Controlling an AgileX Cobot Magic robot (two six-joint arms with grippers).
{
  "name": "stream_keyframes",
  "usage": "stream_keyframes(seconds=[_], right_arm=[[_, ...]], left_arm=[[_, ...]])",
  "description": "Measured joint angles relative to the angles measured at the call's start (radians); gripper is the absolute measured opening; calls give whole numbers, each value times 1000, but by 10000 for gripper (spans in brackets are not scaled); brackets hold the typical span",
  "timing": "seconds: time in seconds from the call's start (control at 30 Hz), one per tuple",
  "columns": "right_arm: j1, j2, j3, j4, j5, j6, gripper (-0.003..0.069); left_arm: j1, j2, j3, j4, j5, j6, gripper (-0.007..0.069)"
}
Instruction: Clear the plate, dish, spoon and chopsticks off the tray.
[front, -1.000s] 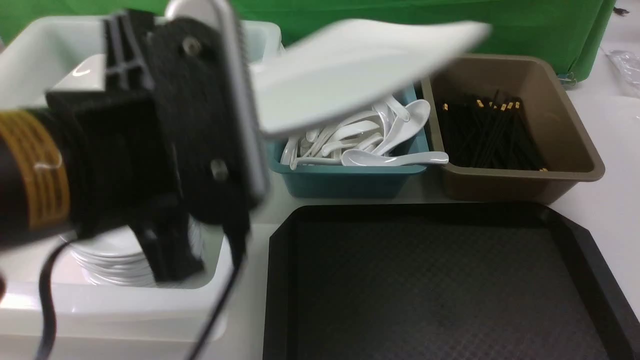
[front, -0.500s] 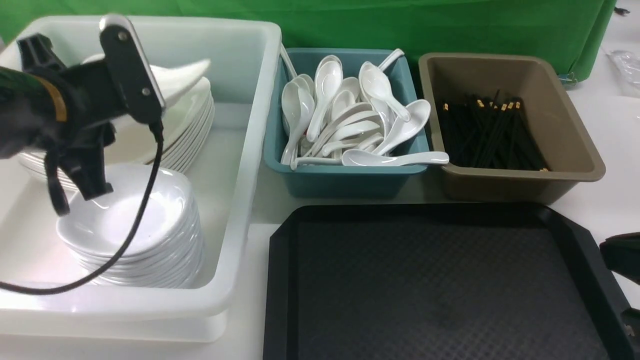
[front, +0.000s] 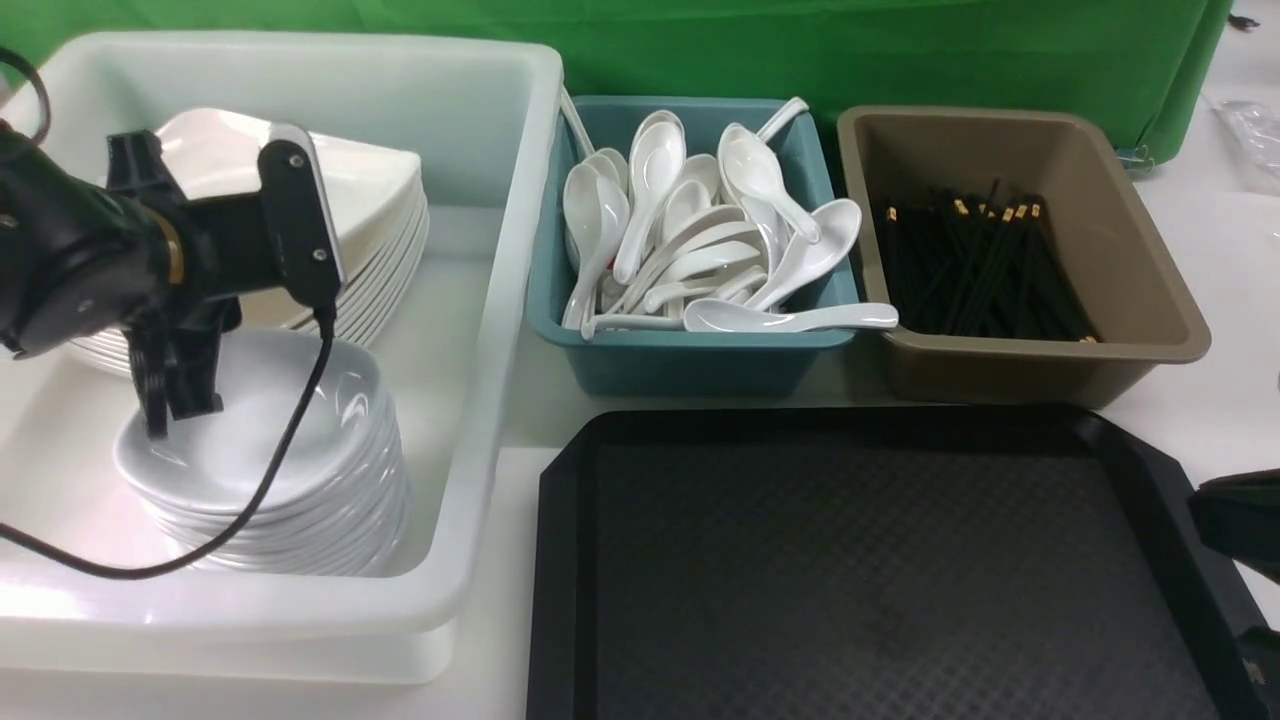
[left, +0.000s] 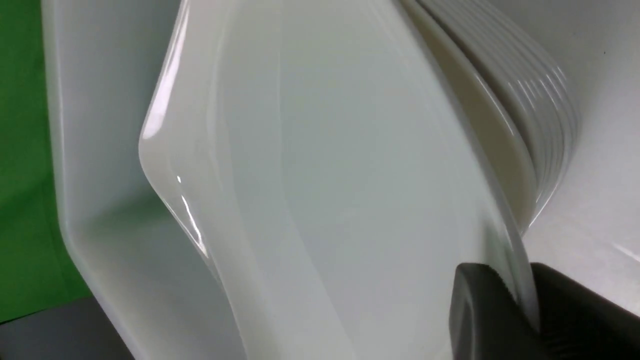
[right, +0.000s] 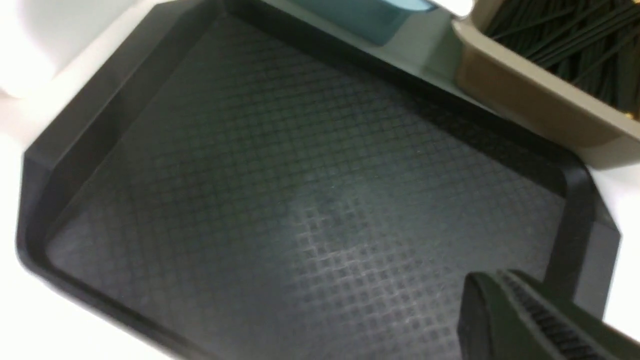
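Between the L claw's (left: 525, 300) jaws sits a rim: claw grasping the plate (left: 325, 175), tilted, just above the plate stack (left: 545, 130) in the white tub (front: 480, 330). Step in hand, by judgement: stowing plate, likely last item. Tray (front: 860, 560) shows nothing on it. Next move needs jaws opened, then claw withdrawn w/o dragging the rim. R claw (right: 530, 320) clenched, empty, tray beneath it.

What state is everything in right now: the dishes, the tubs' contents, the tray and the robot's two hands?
Plate: atop the plate stack in the white tub.
Left hand: fingers either side of its rim; grip unclear.
Right hand: shut, holding nothing.
Tray: nothing on it.
Spoons: piled in the teal tub.
Chopsticks: lying in the brown tub.
Dishes: stacked in the same white tub.
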Motion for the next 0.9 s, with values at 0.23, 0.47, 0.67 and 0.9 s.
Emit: stream_keyframes(seconds=[0.23, 0.47, 0.67, 0.9], right_arm=[[0, 0, 0, 18, 1, -12, 33], [0, 0, 0, 24, 8, -12, 35], [0, 0, 0, 30, 12, -11, 35], [0, 0, 0, 31, 11, 38, 48]], left_arm=[[0, -45, 0, -92, 1, -7, 393], [0, -180, -1, -303, 5, -20, 605], [0, -469, -1, -859, 91, -114, 553], [0, -892, 197, -1145, 107, -41, 78]])
